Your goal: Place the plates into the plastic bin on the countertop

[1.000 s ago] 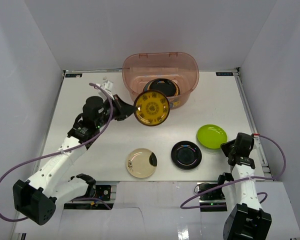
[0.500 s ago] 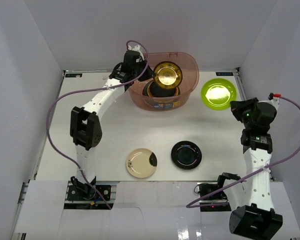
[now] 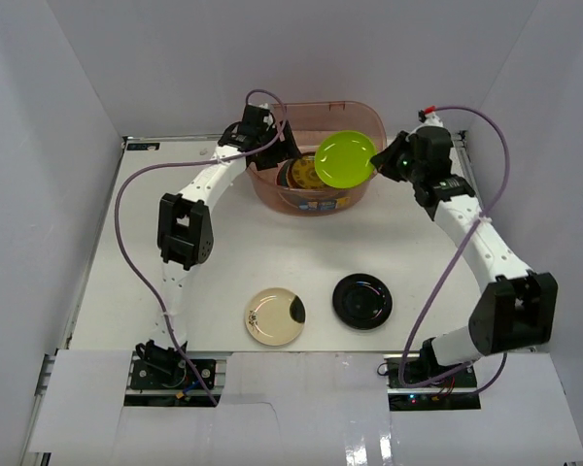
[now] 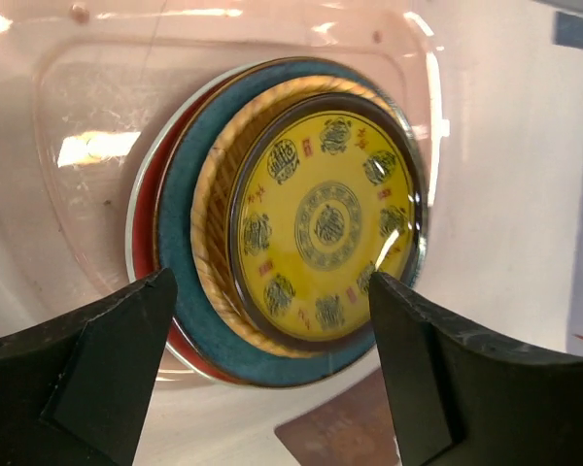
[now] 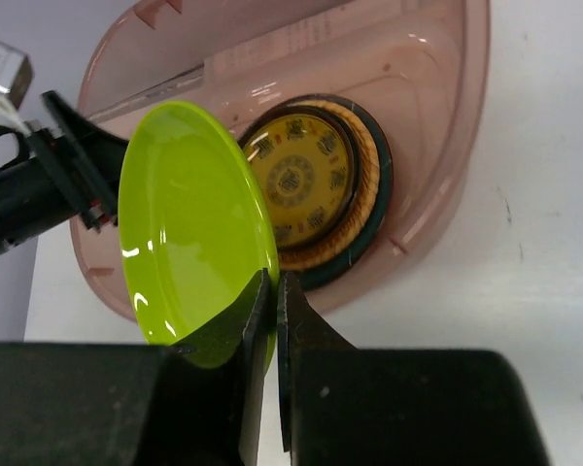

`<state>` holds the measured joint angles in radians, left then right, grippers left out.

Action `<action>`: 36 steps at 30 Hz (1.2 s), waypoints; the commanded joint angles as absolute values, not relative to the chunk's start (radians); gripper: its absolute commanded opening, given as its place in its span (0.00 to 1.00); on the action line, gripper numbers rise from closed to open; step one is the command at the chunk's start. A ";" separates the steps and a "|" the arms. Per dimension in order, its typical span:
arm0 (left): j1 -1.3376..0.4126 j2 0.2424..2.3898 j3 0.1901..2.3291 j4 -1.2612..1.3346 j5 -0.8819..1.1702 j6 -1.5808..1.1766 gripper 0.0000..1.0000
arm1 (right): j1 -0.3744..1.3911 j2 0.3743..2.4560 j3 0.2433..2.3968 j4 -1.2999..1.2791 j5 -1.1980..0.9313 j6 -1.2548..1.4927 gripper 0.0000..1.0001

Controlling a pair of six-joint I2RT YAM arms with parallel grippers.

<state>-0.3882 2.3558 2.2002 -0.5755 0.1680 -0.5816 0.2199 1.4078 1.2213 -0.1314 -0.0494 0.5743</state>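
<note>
Presently the left gripper (image 4: 272, 291) stands with its jaws spread wide and nothing between them, hovering above the yellow patterned plate (image 4: 321, 228). That plate lies face up on a stack of the woven orange-tan plate (image 4: 214, 194), the blue-grey plate (image 4: 180, 194) and the red plate (image 4: 146, 252) inside the plastic bin (image 3: 311, 115). The right gripper (image 5: 275, 291) is pinched shut on the rim of the lime green plate (image 5: 189, 223), which hangs steeply tilted over the bin's 3 o'clock side (only a thin bite of rim sits between the fingers).

From above, the bin sits at 12 o'clock on the countertop (image 3: 272, 243). The left gripper reaches in over the bin's 9 o'clock rim. 2 plates are not yet in: the cream plate with a black patch (image 3: 272, 316) near 6 o'clock and the glossy black plate (image 3: 361, 300) near 5 o'clock, close together but apart.

The likely trouble is crowding. Both grippers share the bin's mouth, so the lime plate could strike the left fingers if it swings toward 9 o'clock. The edge grip may also let the plate pivot or slip. Let go while this tilted, it could land on its rim, jolt the stack or chip.
</note>
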 commanded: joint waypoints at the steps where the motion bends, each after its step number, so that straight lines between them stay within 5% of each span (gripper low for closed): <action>1: -0.379 2.174 2.263 -0.557 0.238 -0.555 0.91 | 0.251 1.521 1.373 -0.080 -0.009 0.515 0.08; 4: -0.371 2.001 2.218 -0.552 0.212 -0.525 0.92 | 0.279 1.676 1.485 -0.097 -0.028 0.505 0.08; 15: -0.368 1.116 0.980 -0.588 0.132 -0.618 0.87 | 0.345 1.936 1.719 -0.184 0.009 0.494 0.14; 18: -0.370 0.994 0.837 -0.696 0.156 -0.675 0.86 | 0.351 1.988 1.802 -0.238 0.009 0.485 0.49; 19: -0.371 0.977 0.812 -0.716 0.169 -0.707 0.85 | 0.351 1.994 1.818 -0.258 0.009 0.483 0.68; 22: -0.371 0.942 0.734 -0.770 0.230 -0.744 0.85 | 0.351 1.950 1.825 -0.275 0.009 0.460 0.84; 26: -0.371 0.930 0.652 -0.778 0.253 -0.755 0.86 | 0.350 1.786 1.720 -0.268 -0.044 0.405 0.83; 33: -0.385 1.026 0.494 -0.651 0.440 -0.756 0.81 | 0.350 1.168 0.819 -0.105 -0.127 0.478 0.60; 36: -0.414 1.054 0.508 -0.620 0.431 -0.756 0.76 | 0.347 0.853 0.619 -0.191 -0.071 0.532 0.56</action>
<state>-0.3923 1.0534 0.4892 -0.7048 0.3733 -0.7506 0.3500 1.0042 0.7746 -0.1425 -0.0933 0.4747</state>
